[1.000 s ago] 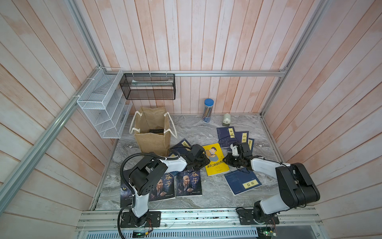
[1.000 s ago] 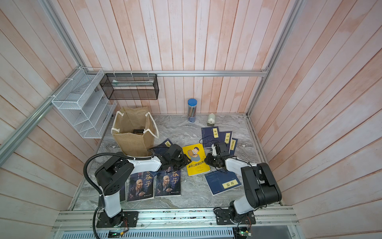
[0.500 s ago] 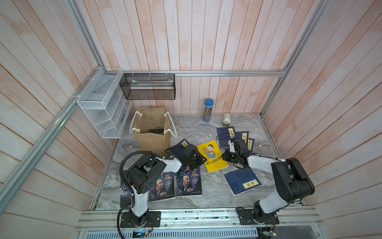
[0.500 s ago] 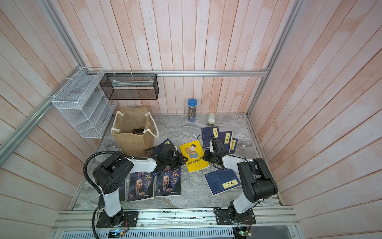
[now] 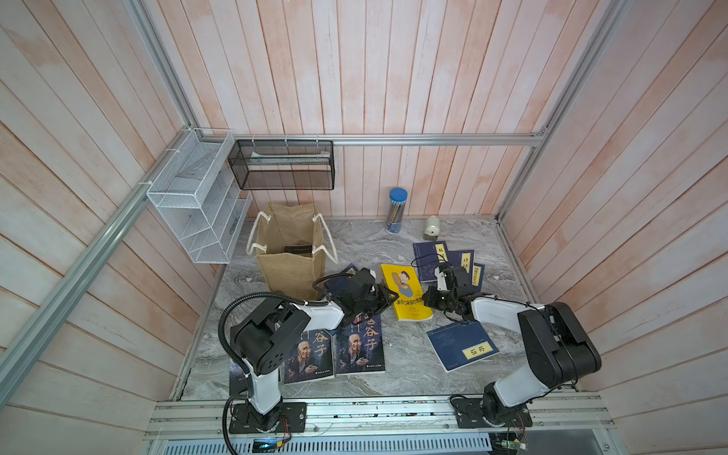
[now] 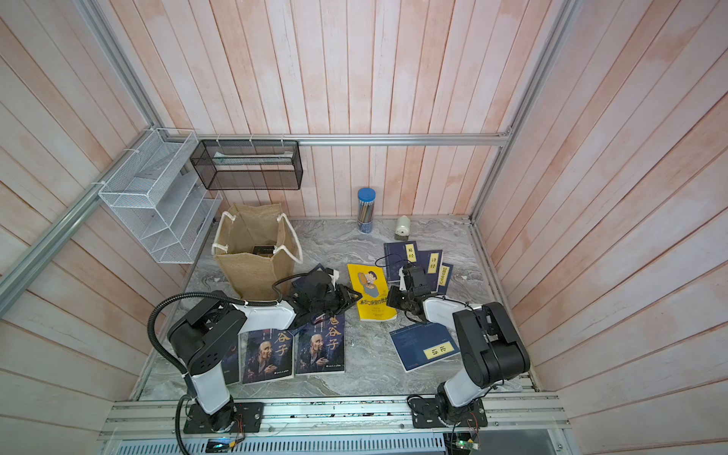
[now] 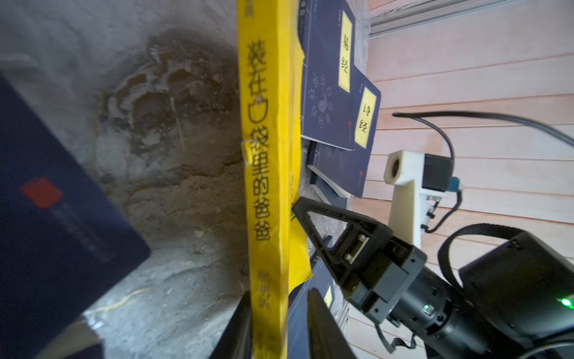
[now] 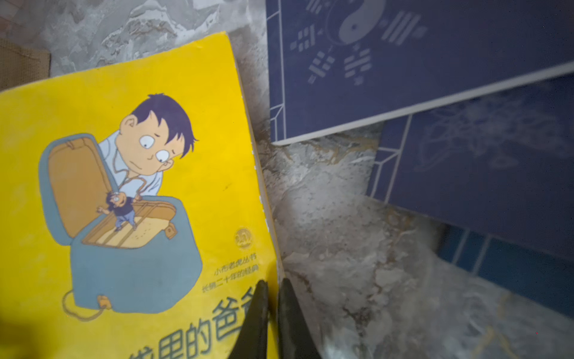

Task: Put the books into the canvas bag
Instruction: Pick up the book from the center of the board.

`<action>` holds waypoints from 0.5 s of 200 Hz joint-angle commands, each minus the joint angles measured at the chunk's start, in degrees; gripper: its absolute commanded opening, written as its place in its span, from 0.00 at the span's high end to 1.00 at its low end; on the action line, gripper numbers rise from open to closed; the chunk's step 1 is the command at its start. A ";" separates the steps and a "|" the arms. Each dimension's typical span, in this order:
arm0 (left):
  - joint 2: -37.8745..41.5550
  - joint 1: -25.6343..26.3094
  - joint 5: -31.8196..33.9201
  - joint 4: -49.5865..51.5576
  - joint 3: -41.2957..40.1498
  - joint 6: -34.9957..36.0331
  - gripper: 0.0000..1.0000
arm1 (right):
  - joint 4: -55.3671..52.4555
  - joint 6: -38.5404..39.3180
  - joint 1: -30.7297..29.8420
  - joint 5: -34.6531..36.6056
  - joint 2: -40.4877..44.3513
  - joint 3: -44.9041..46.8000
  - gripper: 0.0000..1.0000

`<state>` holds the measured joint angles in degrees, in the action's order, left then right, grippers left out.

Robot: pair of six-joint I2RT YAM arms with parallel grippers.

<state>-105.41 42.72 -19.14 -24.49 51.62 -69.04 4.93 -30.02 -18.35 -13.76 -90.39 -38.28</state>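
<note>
The yellow cartoon book point(image 5: 405, 291) point(image 8: 124, 155) lies slightly tilted at mid-table. My left gripper point(image 5: 390, 296) point(image 7: 278, 298) has closed in round its spine, one finger against it and the other close over the cover. My right gripper point(image 5: 427, 302) point(image 8: 274, 283) is shut on the book's opposite edge. The canvas bag point(image 5: 289, 272) stands upright at the back left with a black book point(image 5: 297, 249) inside. Navy books point(image 5: 429, 256) overlap at the back right, another point(image 5: 461, 346) lies front right, and two portrait books point(image 5: 360, 346) lie in front.
A white wire rack point(image 5: 197, 205) and a black mesh basket point(image 5: 283, 165) hang on the walls above the bag. A pencil tube point(image 5: 396, 210) and a small pale cylinder point(image 5: 432, 228) stand by the back wall. One more navy book point(image 5: 346, 275) lies under my left wrist.
The yellow book has shifted toward the back left and turned a little, both grippers going with it. The left jaws have narrowed round its spine, and the right jaws have closed further.
</note>
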 commanded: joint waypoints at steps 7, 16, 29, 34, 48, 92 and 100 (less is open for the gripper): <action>0.97 1.31 -2.49 -5.99 0.62 0.23 0.68 | -7.82 -0.52 -2.28 -4.97 -0.55 2.92 0.90; 0.78 1.34 -2.51 -5.39 1.02 0.69 0.68 | -7.67 -0.61 -2.25 -4.98 -0.13 2.97 0.90; 0.65 1.31 -2.33 -4.76 1.27 1.25 0.68 | -7.73 -0.70 -2.25 -4.87 0.42 3.07 0.90; 0.76 1.31 -2.23 -4.49 1.42 1.52 0.69 | -7.79 -0.74 -2.23 -4.75 0.68 3.08 0.90; 0.99 1.31 -2.04 -3.01 1.98 2.59 0.75 | -8.16 -0.83 -2.22 -4.37 1.71 3.02 0.90; 4.37 0.21 -0.84 4.72 4.04 10.06 1.00 | -11.58 -1.00 -1.62 -2.62 8.85 1.38 0.86; 5.64 -0.28 -0.58 6.07 4.19 11.77 1.00 | -12.29 -0.80 -1.52 -2.62 10.69 0.74 0.82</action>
<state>-104.75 43.24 -19.77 -19.99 52.53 -63.96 -1.56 -30.44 -19.20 -14.85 -84.42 -36.80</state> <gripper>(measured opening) 0.163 0.145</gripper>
